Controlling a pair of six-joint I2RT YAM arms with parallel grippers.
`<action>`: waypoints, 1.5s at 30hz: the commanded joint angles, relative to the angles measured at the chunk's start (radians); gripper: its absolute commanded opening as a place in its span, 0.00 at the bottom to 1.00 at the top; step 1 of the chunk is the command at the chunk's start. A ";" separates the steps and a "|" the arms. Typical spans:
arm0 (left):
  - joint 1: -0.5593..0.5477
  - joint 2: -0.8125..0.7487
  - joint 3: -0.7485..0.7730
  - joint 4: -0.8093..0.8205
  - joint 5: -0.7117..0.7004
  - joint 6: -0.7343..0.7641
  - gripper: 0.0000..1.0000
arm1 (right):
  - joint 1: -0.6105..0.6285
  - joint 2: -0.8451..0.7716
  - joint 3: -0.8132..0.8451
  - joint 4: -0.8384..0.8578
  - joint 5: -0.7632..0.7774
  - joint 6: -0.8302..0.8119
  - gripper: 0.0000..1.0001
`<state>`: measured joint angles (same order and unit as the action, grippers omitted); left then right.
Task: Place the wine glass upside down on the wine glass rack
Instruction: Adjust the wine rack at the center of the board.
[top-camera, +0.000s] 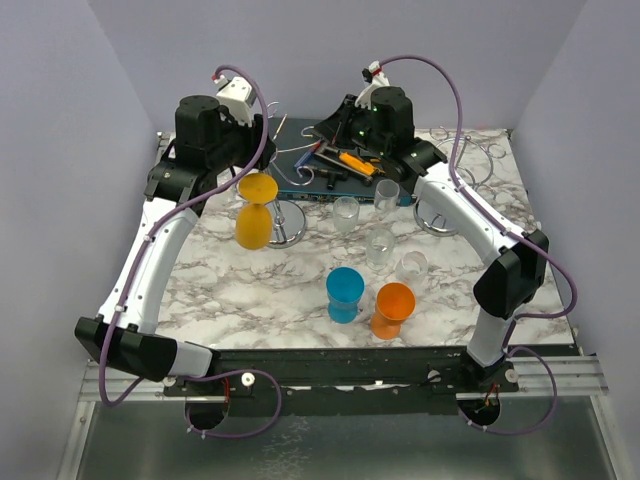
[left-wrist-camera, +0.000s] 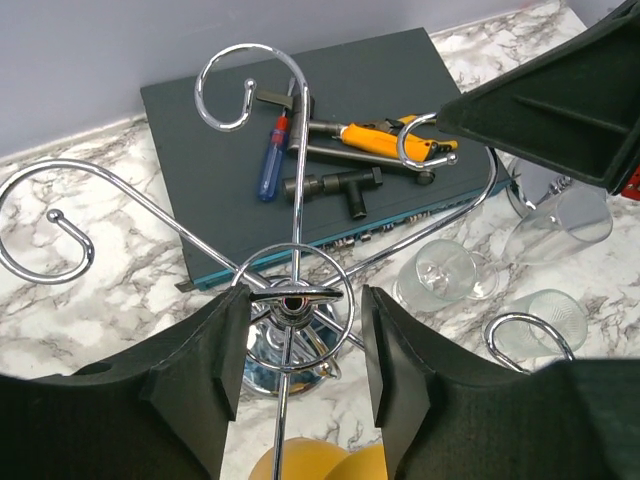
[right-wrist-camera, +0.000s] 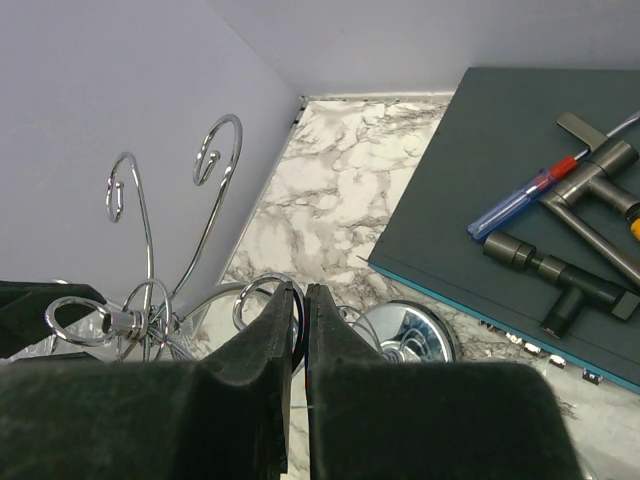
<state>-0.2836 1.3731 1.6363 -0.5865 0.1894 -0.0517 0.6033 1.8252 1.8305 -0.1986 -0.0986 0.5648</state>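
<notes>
Glass hangs foot-up, long axis vertical, on rack, at 6 o'clock under the nearer left gripper, fingers spread; right gripper is pressed together.

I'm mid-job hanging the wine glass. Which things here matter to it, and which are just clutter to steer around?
Job in hand:
yellow wine glass
chrome rack
left hand, open on either side of the rack's hub

Lying about:
blue cup
orange cup
clear glasses
dark case with a screwdriver and other tools
second rack at the right
</notes>
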 joint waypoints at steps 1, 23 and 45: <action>-0.005 -0.006 -0.015 -0.014 -0.011 -0.016 0.51 | 0.035 0.066 -0.061 -0.201 -0.057 -0.042 0.01; -0.005 0.121 0.086 0.084 -0.025 0.023 0.15 | 0.051 -0.007 -0.182 -0.148 -0.157 0.019 0.01; -0.005 0.115 0.082 0.088 -0.090 0.099 0.00 | 0.159 -0.125 -0.304 -0.186 -0.217 0.086 0.01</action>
<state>-0.2844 1.4643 1.6943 -0.5797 0.1204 0.0238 0.6571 1.6535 1.6085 -0.1467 -0.0940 0.6510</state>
